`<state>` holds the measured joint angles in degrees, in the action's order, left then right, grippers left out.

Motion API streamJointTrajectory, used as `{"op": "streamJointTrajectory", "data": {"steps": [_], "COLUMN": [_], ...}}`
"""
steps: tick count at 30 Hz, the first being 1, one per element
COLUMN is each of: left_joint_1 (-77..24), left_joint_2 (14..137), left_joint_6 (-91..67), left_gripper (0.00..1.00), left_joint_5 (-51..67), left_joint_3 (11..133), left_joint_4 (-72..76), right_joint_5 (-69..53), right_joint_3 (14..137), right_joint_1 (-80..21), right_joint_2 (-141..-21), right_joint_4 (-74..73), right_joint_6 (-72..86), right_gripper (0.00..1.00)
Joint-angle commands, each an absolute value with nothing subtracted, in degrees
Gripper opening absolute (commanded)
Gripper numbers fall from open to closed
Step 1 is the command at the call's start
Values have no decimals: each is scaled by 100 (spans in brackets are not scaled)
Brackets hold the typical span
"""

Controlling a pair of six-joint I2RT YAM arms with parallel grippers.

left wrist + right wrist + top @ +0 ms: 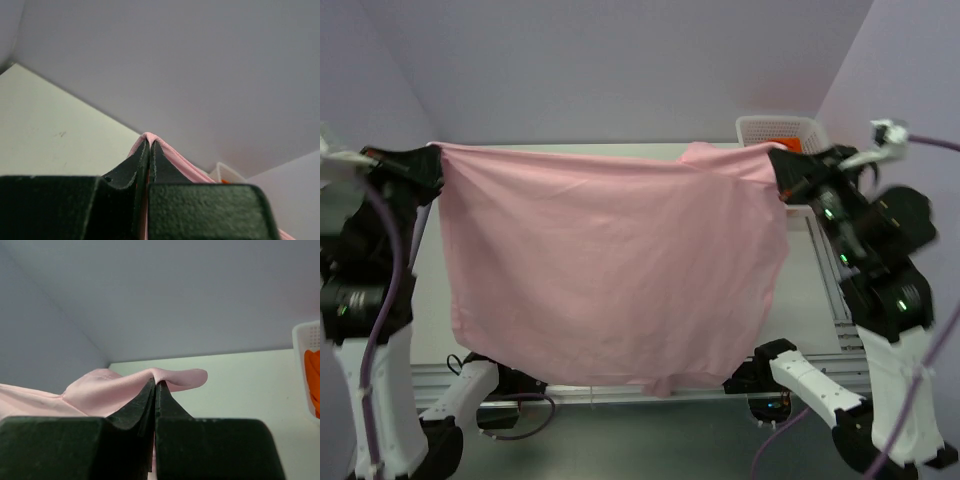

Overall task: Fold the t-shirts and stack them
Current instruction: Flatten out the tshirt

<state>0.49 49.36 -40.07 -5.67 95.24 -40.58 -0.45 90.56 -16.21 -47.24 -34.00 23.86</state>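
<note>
- My left gripper (432,160) is clenched on one top corner of the pink t-shirt (620,260), high over the left edge of the counter (804,300). My wrist view shows a pink fold pinched between the tips.
- My right gripper (778,165) is clenched on the opposite top corner, raised above the right edge, close to the far right corner.
- I hold the two corners wide apart and level so the cloth hangs as one flat sheet. Its lower edge drops toward the near edge. I judge this spreads it out before I lay it down to fold.
- The orange t-shirt (312,377) sits in the white basket (780,128) at the far right corner, out of the way and not yet folded.
</note>
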Motion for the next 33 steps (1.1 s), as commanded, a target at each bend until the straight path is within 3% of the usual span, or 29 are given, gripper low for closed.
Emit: {"op": "streamJointTrajectory", "data": {"steps": [1,9,10,12,13,15,16,21,24,30,33], "left_joint_1": [61,369,413,422,431,439,431,396,308,-122,-123], "left_joint_2": [5641,8273,8941,9617,9946,10762,10914,10286,9897,8974,9096], "left_joint_6": [-3937,-4526,-4613,-4649,-4771,-4764,-4703,-4641,-4500,-4499,-4649], "left_gripper": [0,0,2,11,26,82,99,99,99,98,95], "left_joint_5": [-1159,-819,-783,-712,-677,-650,-589,-659,-913,-1178,-951], "left_joint_3": [8667,7699,7812,8285,8497,9259,9429,8861,8807,7571,7339], "left_joint_4": [-2348,-704,-764,-948,-1323,-1835,-2159,-1810,-2319,-2260,-2171], "right_joint_5": [386,940,1010,1107,1134,1169,1169,1221,1266,108,-421], "right_joint_3": [8579,8813,9172,9628,9850,10238,10222,9792,9563,8053,7778], "right_joint_1": [-1705,-1573,-1556,-1547,-1547,-1547,-1538,-1547,-1556,-1643,-1705], "right_joint_2": [-5910,-8739,-9050,-9683,-10242,-10668,-10661,-10153,-9697,-8826,-9181], "right_joint_4": [-2121,-1099,-1229,-1545,-1895,-2100,-2022,-1968,-2346,-2191,-2004], "right_joint_6": [2171,1881,1881,1968,1969,1986,1969,2013,2231,2785,2892], "right_gripper": [0,0,18,87,100,100,100,100,100,99,81]}}
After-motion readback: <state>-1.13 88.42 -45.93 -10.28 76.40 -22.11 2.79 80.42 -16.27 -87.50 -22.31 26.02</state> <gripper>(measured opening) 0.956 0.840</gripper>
